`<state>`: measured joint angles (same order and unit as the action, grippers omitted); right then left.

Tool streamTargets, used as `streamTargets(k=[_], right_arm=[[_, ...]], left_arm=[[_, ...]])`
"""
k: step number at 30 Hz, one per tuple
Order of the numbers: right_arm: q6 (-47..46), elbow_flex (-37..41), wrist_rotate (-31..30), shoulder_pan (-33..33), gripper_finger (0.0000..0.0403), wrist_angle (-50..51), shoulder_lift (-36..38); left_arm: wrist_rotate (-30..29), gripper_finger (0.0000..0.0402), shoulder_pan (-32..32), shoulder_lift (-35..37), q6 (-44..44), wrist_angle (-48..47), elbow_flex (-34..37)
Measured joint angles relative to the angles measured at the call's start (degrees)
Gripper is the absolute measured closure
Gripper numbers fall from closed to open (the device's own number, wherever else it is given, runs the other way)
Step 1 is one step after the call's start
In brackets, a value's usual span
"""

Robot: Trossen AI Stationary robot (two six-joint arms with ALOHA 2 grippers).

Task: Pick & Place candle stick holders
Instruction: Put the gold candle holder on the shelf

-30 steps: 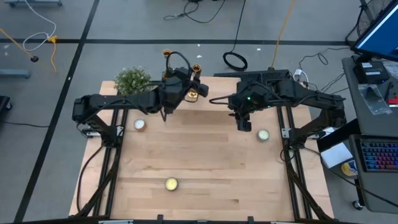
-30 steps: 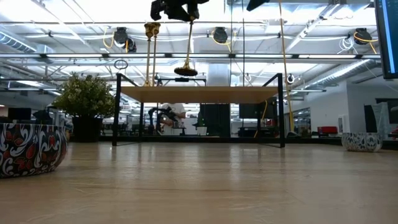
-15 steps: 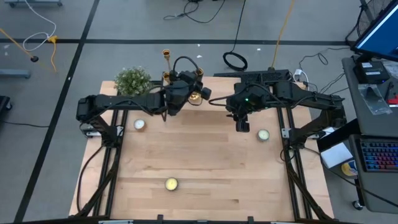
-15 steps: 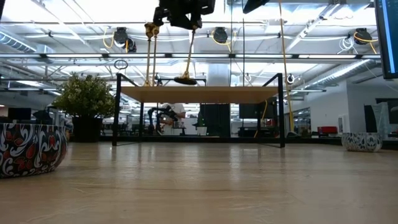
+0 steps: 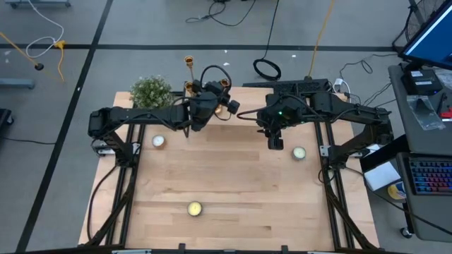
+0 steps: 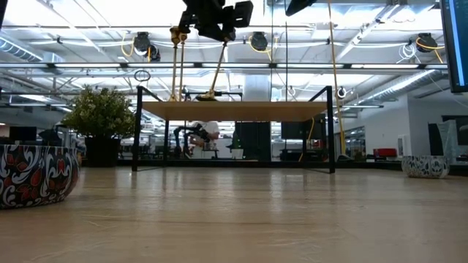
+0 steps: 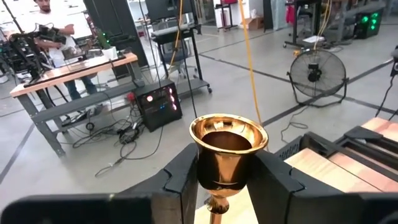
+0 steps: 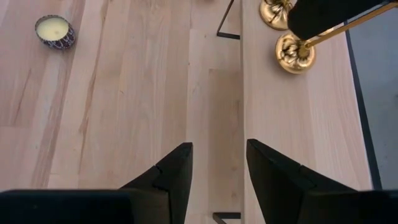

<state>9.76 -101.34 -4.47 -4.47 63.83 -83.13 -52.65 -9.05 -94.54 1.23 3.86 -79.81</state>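
My left gripper (image 6: 219, 18) (image 7: 227, 168) is high over the raised wooden shelf (image 6: 234, 109) at the table's far edge, shut on a gold candlestick (image 6: 217, 69). The candlestick's round base (image 6: 208, 95) (image 8: 292, 53) is just above the shelf top. Two more gold candlesticks (image 6: 175, 66) (image 5: 188, 74) stand on their bases on the shelf, just left of the held one. My right gripper (image 5: 274, 141) (image 8: 217, 162) hangs open and empty over the table, right of centre. My left gripper pinches the candlestick's cup (image 7: 227, 146), at its top end, between its two fingers, one on either side. The fingers lie roughly level. The candlestick hangs tilted below them, its base swung toward the table's left. I cannot tell whether the base touches the shelf.
A green bushy plant (image 5: 150, 90) stands at the far left. Candles in tins lie on the table at the left (image 5: 158, 141), at the right (image 5: 299, 152) and near the front (image 5: 194, 208). A person stands at a bench in the room beyond (image 7: 46, 18).
My left gripper has come down a little and has tipped the candlestick further. The candlestick's base has come down to just above the shelf top and has swung toward the left.
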Motion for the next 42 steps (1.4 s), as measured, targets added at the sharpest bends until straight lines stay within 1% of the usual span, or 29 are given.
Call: streamTargets(k=[5, 10, 20, 23, 28, 42], right_arm=[[0.13, 0.0, 0.0, 0.0, 0.0259, 0.0, 0.0], [0.06, 0.0, 0.02, 0.0, 0.0259, 0.02, 0.0], [0.13, 0.0, 0.02, 0.0, 0.0259, 0.03, 0.0], [0.13, 0.0, 0.02, 0.01, 0.0259, 0.04, 0.0], [0.13, -0.02, 0.02, 0.0, 0.0259, 0.04, 0.02], [0.13, -0.02, 0.02, 0.02, 0.0259, 0.04, 0.02]], left_arm=[[0.16, 0.0282, -0.73, 0.0, 0.04, -0.12, 0.0], [2.08, 0.0282, -1.62, 0.0, 0.37, -1.37, 0.0], [2.4, 0.0282, -2.22, 0.0, 0.35, -1.23, 0.0], [4.72, 0.0282, -2.18, 0.0, 0.33, -0.83, 0.0], [6.58, 0.0282, -2.2, 0.0, 0.47, -0.72, 0.0], [6.69, 0.0282, -2.17, 0.0, 2.27, -0.68, 0.0]])
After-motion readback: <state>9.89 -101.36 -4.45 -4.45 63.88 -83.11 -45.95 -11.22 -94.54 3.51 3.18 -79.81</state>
